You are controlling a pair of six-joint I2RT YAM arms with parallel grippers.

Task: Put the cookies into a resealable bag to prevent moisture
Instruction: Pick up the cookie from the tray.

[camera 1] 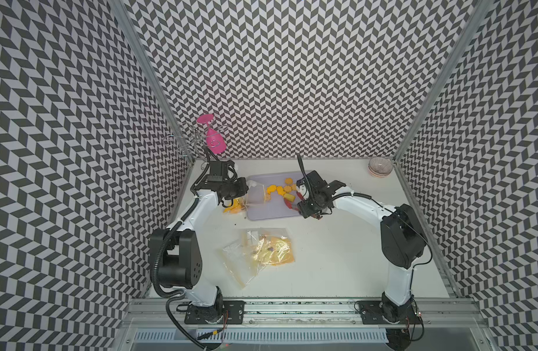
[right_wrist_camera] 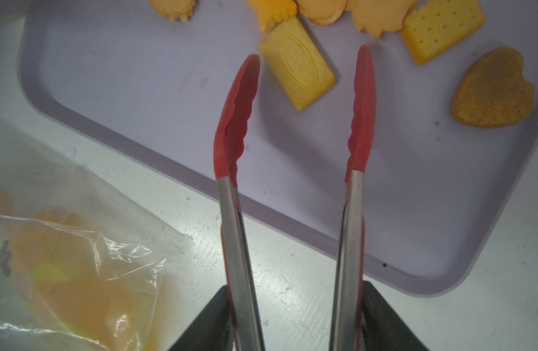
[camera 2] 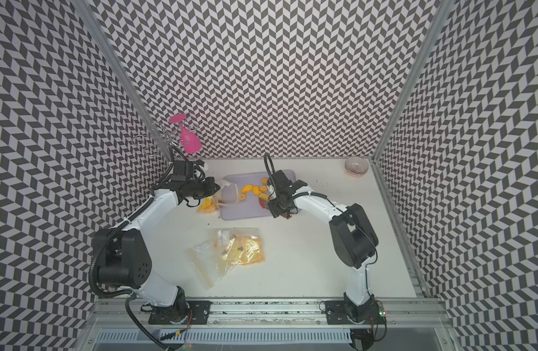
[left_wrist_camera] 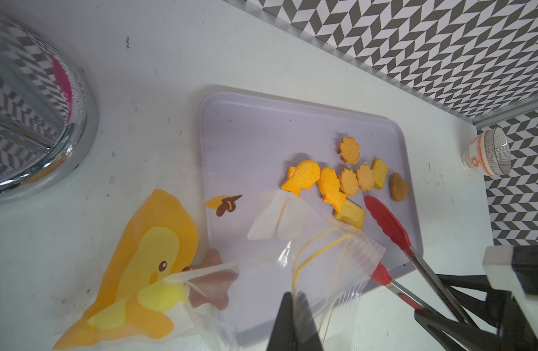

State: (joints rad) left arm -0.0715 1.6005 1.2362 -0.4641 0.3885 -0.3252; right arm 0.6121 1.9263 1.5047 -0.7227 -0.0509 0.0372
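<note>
Right wrist view is showing the right end effector [right_wrist_camera: 295,319] gripping the tongs [right_wrist_camera: 233,212], their 2 red tips standing spread beside a pale rectangular cookie [right_wrist_camera: 296,62]. The cookies [left_wrist_camera: 331,182] are lying on the lavender tray [left_wrist_camera: 246,136], far on the desk [camera 1: 337,258]. The left end effector [left_wrist_camera: 295,322] is pinching the resealable bag [left_wrist_camera: 261,273] at the tray's left.

Top cams high overhead; wrist cams close, tray [left_wrist_camera: 246,136] shared

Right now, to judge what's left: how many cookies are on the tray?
9: two fish, four leaves, a dotted rectangle, a brown heart clustered on the tray; a yellow block by the tongs' tips. The bag may hide more.
</note>
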